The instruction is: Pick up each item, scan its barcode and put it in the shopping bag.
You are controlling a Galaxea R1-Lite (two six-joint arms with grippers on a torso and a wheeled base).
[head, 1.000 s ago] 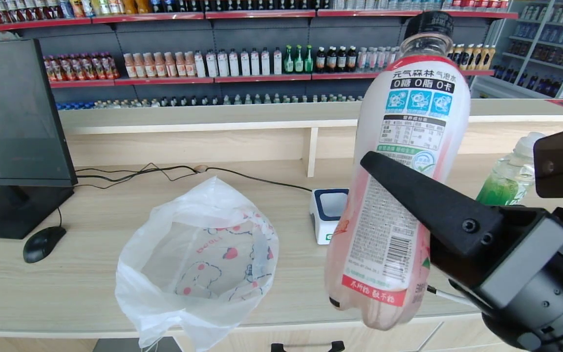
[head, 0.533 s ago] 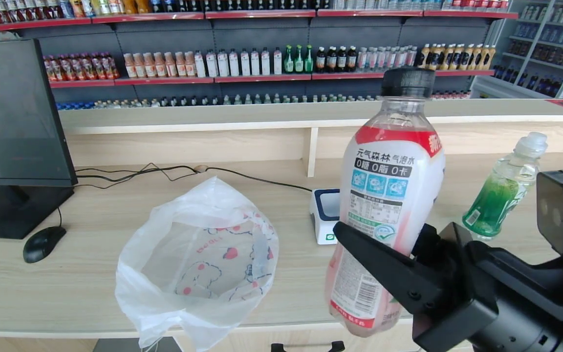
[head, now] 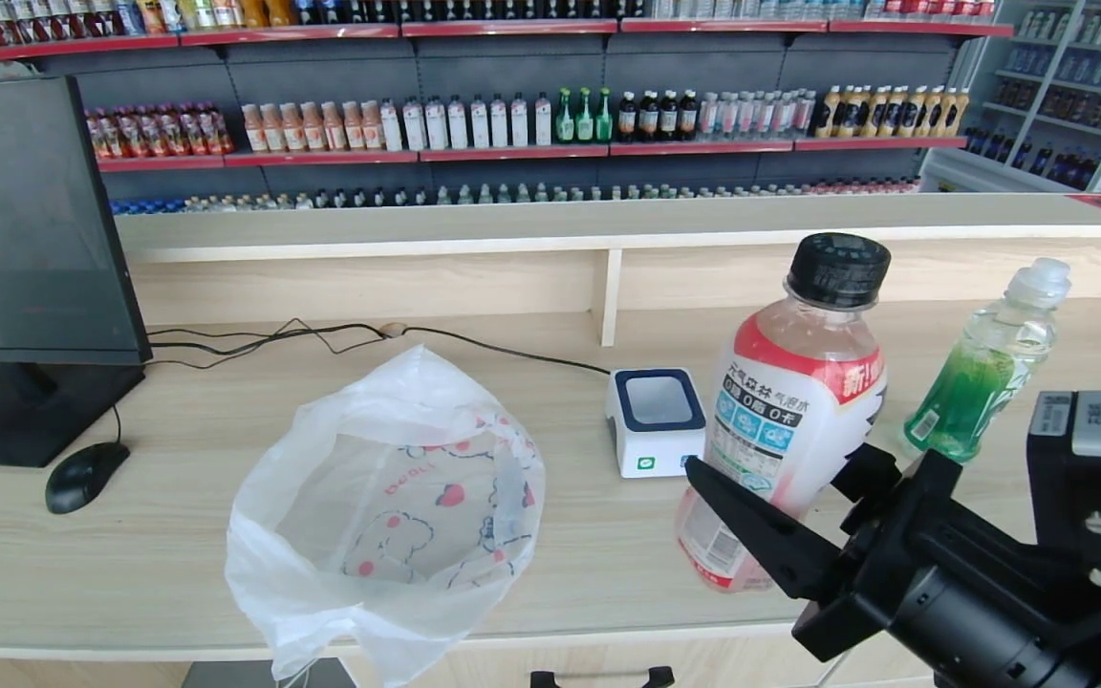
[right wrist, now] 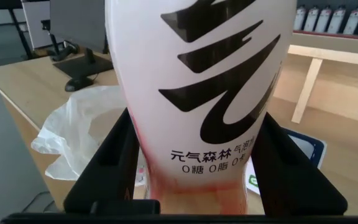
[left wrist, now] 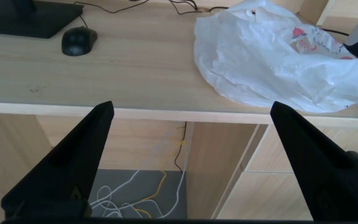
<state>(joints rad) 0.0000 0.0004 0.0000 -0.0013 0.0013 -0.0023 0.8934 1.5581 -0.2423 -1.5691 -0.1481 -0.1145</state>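
Clear plastic bottle with pink-white label (head: 804,401): lower side hidden by black right gripper (head: 780,475) finger; cap and base cut off in right wrist view. White blue-rimmed square scanner (right wrist: 307,148) beside bottle. Black flat monitor (head: 34,220), far left of bottle, edge-cropped. Shelf drinks (head: 512,119) behind bottle too small to identify.

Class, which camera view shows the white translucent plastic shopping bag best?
The head view: the whole white translucent plastic shopping bag, mouth open. The left wrist view shows the bag side-on; the right wrist view shows part of the bag.
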